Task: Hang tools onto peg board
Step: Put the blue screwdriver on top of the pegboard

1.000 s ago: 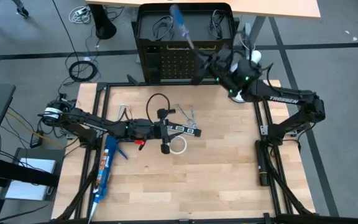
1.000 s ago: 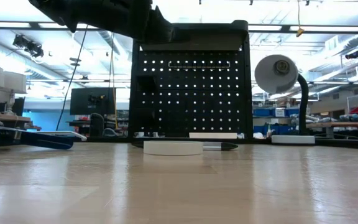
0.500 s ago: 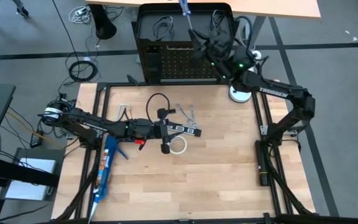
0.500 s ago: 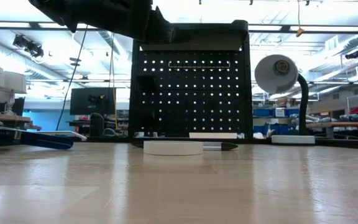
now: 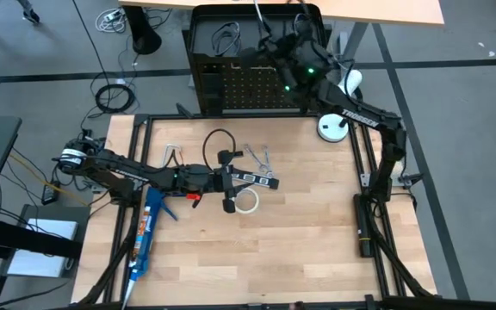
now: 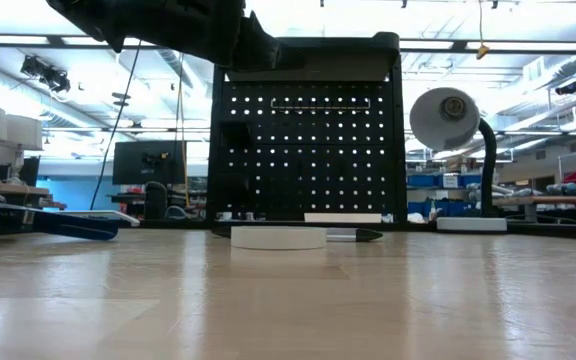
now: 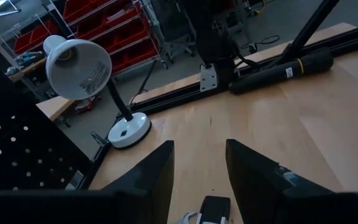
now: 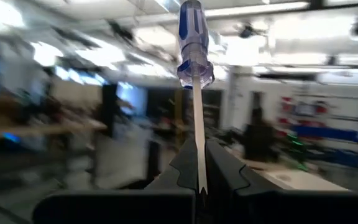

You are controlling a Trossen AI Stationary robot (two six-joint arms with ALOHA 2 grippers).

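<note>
My right gripper (image 5: 271, 47) is raised over the top of the upright black peg board (image 5: 252, 82), shut on a blue-handled screwdriver (image 8: 191, 37). My left gripper (image 5: 231, 185) hovers open over the table's middle, touching nothing. Near it on the wood lie a white tape ring (image 5: 247, 203), a black strip with white marks (image 5: 258, 178), silver wrenches (image 5: 259, 158) and a black wire loop (image 5: 218, 138). The low view shows the peg board (image 6: 303, 140) standing behind the tape ring (image 6: 278, 237). My right gripper pinches the screwdriver's bare metal shaft (image 8: 198, 155) near its tip, between its two fingers (image 8: 182, 168). The shaft lies along the fingers. The blue handle (image 8: 191, 28) sticks out beyond the fingertips, slanting up. The screwdriver is lifted clear of everything.
A white desk lamp (image 5: 334, 127) stands at the table's far right corner, beside the peg board. A long blue tool (image 5: 147, 231) lies near the left edge. Black frame rails (image 5: 364, 185) run along the table's sides. Cables lie on the floor beyond.
My right gripper has risen and gone toward the far edge and a little left, from beside the lamp to above the peg board's top, rolling as it went. The screwdriver went with it, and its handle now points farther up and away.
</note>
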